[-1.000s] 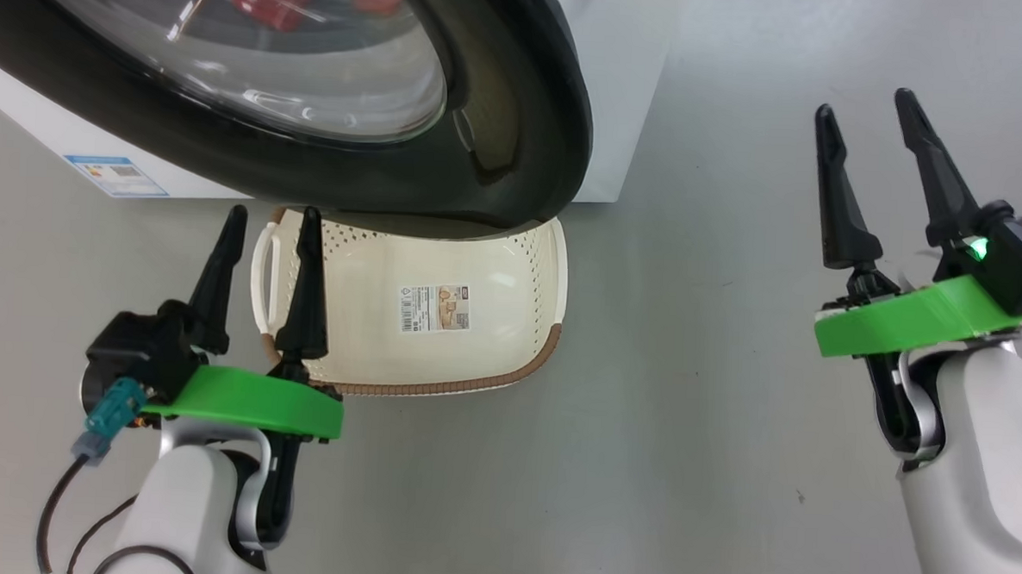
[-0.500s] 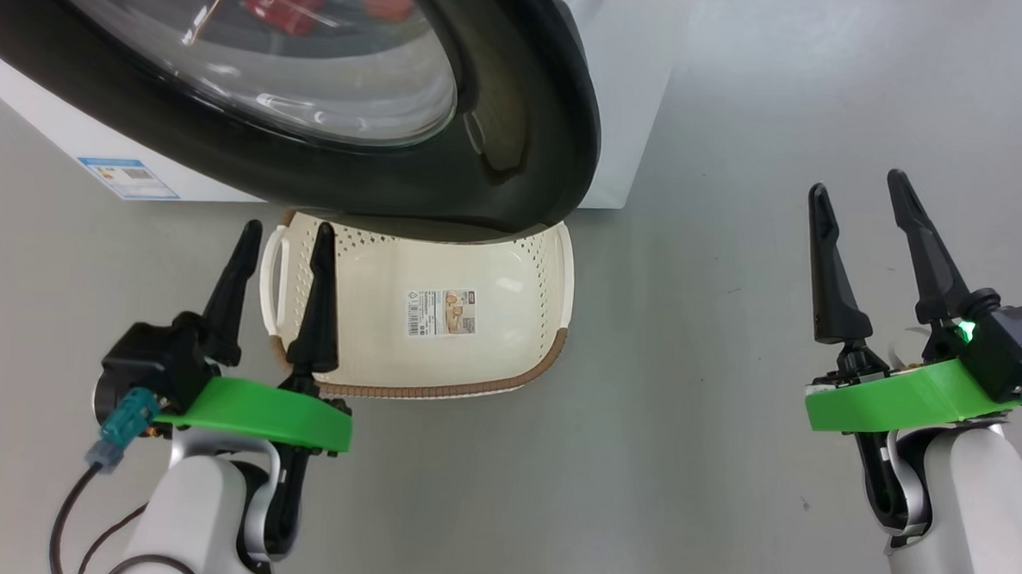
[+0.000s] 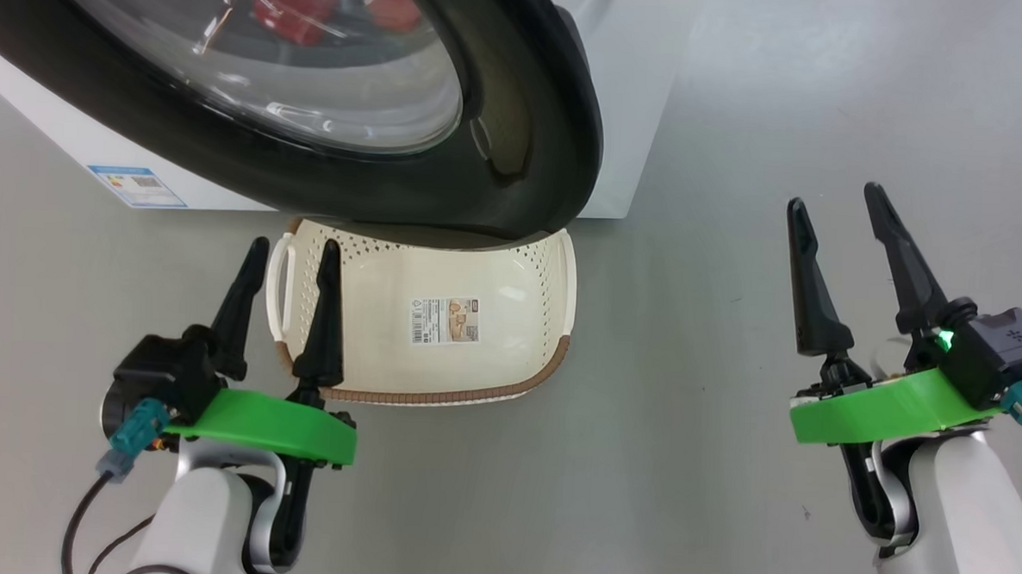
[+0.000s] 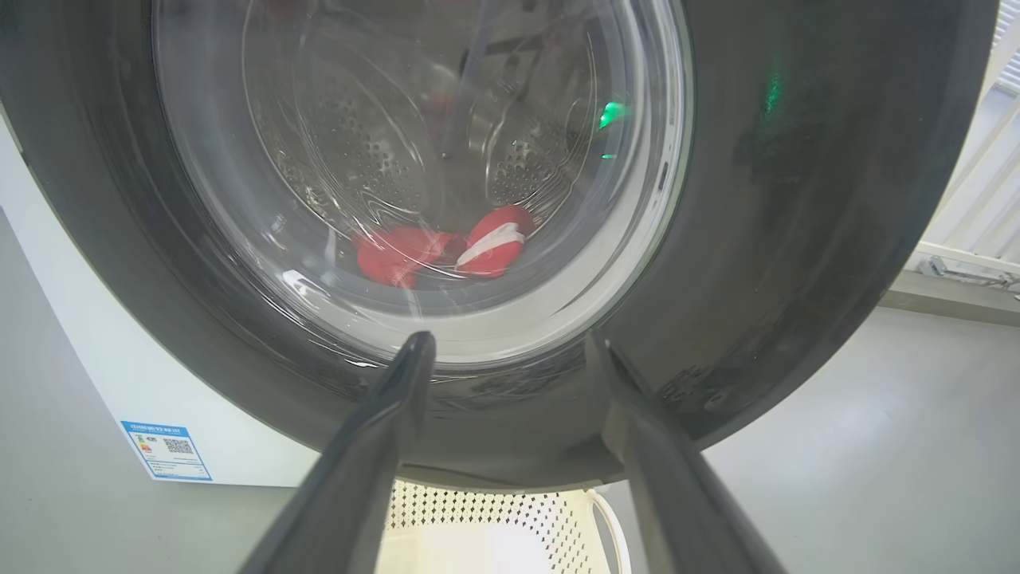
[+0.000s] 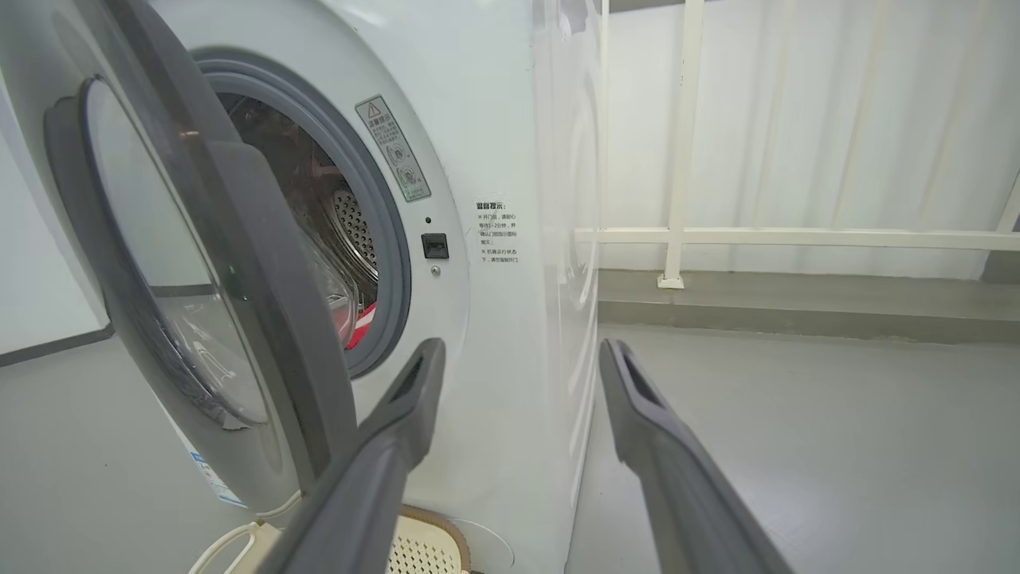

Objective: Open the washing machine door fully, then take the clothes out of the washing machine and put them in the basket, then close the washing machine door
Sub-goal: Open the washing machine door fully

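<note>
change: right gripper point(image 3: 831, 197) sank lower in head view within last second, fingers apart, empty; whole picture slid slightly too, so camera moved. left gripper point(image 3: 295, 245) spread, empty, tips near basket point(image 3: 509, 321) left end. washing machine door point(image 3: 526, 150) only part open, overhanging empty basket. clothes point(image 4: 434, 251) lie inside washing machine point(image 5: 494, 119). judgement: step 1 unfinished; door needs wider swing before any reach-in.

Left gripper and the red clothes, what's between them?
The washing machine door. In the left wrist view the left gripper, fingers open, faces the door's glass, and the clothes show through it.
</note>
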Tool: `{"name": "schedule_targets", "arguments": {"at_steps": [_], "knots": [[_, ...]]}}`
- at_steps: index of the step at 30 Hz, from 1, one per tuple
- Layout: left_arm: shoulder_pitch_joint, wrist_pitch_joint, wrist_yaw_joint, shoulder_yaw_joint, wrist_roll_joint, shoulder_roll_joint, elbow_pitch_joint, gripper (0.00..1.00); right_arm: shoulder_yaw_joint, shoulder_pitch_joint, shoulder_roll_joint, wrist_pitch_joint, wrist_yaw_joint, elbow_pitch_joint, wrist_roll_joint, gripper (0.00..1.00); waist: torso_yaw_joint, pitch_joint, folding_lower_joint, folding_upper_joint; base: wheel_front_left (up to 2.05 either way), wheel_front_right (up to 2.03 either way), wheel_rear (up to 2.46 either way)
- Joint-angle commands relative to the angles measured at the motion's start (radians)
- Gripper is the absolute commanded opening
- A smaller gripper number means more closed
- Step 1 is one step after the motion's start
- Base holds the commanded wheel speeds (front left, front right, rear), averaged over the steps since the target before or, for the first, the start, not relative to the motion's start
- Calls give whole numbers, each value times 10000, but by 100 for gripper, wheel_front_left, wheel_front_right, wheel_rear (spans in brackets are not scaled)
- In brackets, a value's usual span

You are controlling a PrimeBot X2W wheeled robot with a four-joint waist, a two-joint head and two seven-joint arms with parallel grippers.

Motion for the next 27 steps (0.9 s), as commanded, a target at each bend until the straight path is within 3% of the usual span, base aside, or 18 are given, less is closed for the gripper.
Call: {"name": "schedule_targets", "arguments": {"at_steps": [1,5,6,7,9,17,18,21,26,27], "knots": [[72,-76,30,262,-52,253,-194,100,223,199,59,-62,46,-186,54,100,1,-19,0,0,0,0,0],[87,-76,29,260,-38,252,-173,100,297,183,59,-62,46,-143,51,100,0,-58,0,0,0,0,0],[91,-76,31,259,-37,252,-175,100,326,181,59,-62,46,-139,48,93,1,-61,0,0,0,0,0],[92,-76,35,257,-36,252,-181,100,390,181,59,-62,46,-120,105,47,1,-57,0,0,0,0,0],[89,-76,43,248,-40,252,-191,100,517,162,59,-62,46,-14,419,0,8,-49,0,0,0,0,0],[48,-76,48,213,-68,252,-260,100,948,-519,60,-62,46,272,4557,0,73,18,0,0,0,0,0],[39,-76,53,197,-73,252,-293,100,1026,-773,60,-62,46,320,6016,0,105,27,0,0,0,0,0],[38,-76,65,168,-83,252,-328,100,1191,-1203,60,-49,46,353,8032,0,165,51,0,0,0,0,0],[20,-76,68,146,-88,252,-413,100,1165,-1964,44,631,46,260,10450,0,273,195,0,0,0,0,0],[20,-76,68,146,-88,252,-413,100,1165,-1964,44,631,46,260,10450,0,273,195,0,0,0,0,0]]}}
